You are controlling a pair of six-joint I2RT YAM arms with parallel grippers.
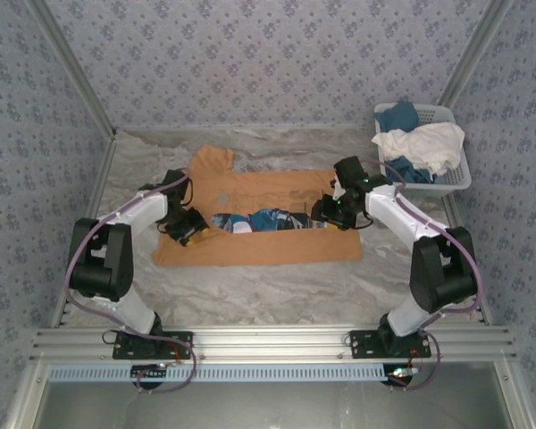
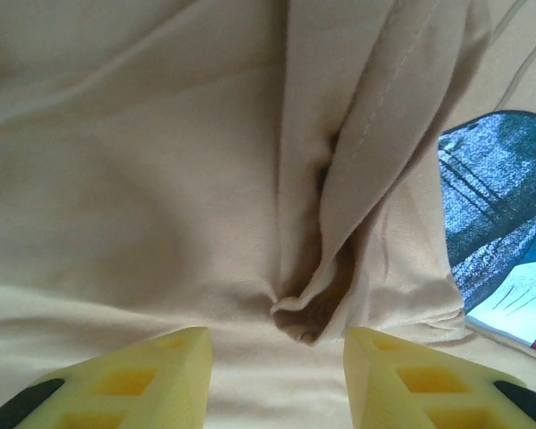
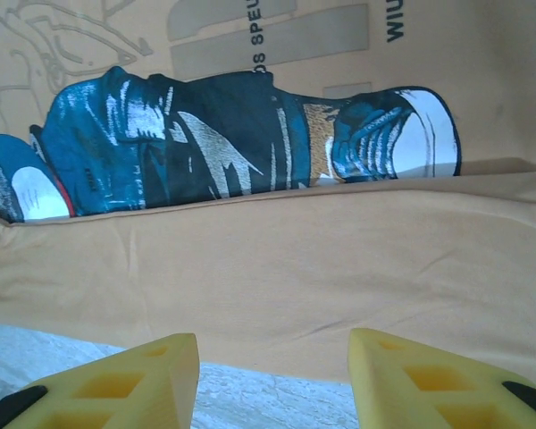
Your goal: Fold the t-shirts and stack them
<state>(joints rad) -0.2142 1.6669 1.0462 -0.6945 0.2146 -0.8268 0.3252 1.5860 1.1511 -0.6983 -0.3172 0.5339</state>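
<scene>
An orange-tan t-shirt [image 1: 259,228] is seen spread across the middle of the marbled desk [image 1: 268,286], one sleeve pointing toward the far wall. Its blue-and-white print [image 1: 268,220] is exposed only as a narrow band, because a flap of the cloth is folded over the print's near part.

The left arm [image 1: 116,241] is bent sharply at the elbow and reached inward from its base. The left hand [image 1: 189,225] is lowered onto the shirt's left part. In the left wrist view, the yellow fingers [image 2: 152,375] of the left hand [image 2: 277,357] are held apart, with nothing gripped. A puckered ridge of cloth [image 2: 322,295] lies just ahead of the gap between them.

The right arm [image 1: 429,259] is mirrored on the other side, elbow raised. The right hand [image 1: 332,212] is set at the shirt's right part, beside the print. In the right wrist view the right hand [image 3: 272,366] is likewise spread, clamped on nothing. A shirt edge [image 3: 295,357] crosses just ahead of the fingers [image 3: 143,380], with bare desk [image 3: 71,357] below it. Grey lettering [image 3: 259,45] can be seen beyond the print [image 3: 232,143].

A white lattice basket [image 1: 456,183] stands at the far right corner, well apart from the shirt. A white t-shirt [image 1: 424,143] and a blue t-shirt [image 1: 397,116] are heaped in it.
</scene>
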